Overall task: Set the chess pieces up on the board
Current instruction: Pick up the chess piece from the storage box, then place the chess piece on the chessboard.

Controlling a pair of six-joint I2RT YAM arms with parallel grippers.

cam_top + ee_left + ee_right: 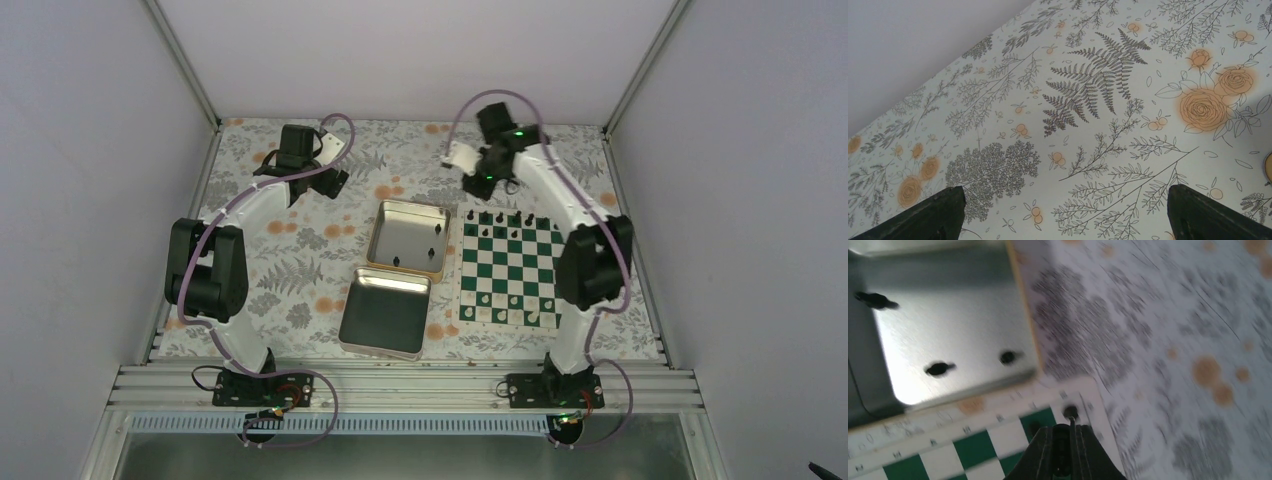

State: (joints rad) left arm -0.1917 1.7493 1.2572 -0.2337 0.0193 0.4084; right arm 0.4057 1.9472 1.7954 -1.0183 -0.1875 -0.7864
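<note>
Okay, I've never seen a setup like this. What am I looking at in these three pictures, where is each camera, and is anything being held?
These are two robot arms bolted at the near edge of a table covered with a flowery cloth. The wide picture looks down from above and behind them. The other two pictures come from a small camera on each wrist.

On the cloth lie a green-and-white chessboard, an open metal tin and a second shallow tin that looks empty. There are tiny black chess pieces, a few in the open tin and others on the board's far rows.

The left gripper is wide open over bare cloth, holding nothing. The right gripper is shut above the board's corner. The blur hides whether it pinches a piece.
</note>
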